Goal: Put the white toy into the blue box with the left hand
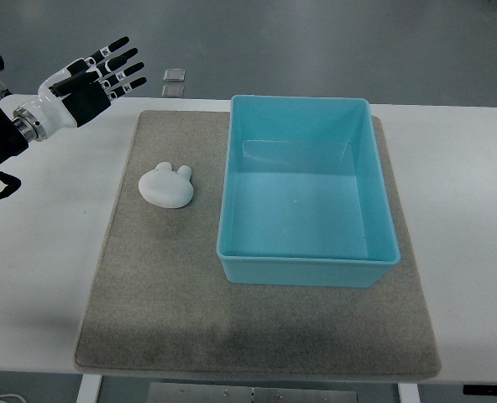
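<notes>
Covering white table (47, 277), grey mat (148, 294)

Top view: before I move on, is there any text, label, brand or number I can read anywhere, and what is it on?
No readable text anywhere in this view.
White toy: plain, no print.
Blue box: no label visible.
Left robot hand: small white patches on the fingers, too small to read.
Two small grey squares beyond the table: no legible marking.

The left hand (93, 80) has a black palm, white-banded black fingers (118, 57), and a silver-ringed white wrist.
</notes>
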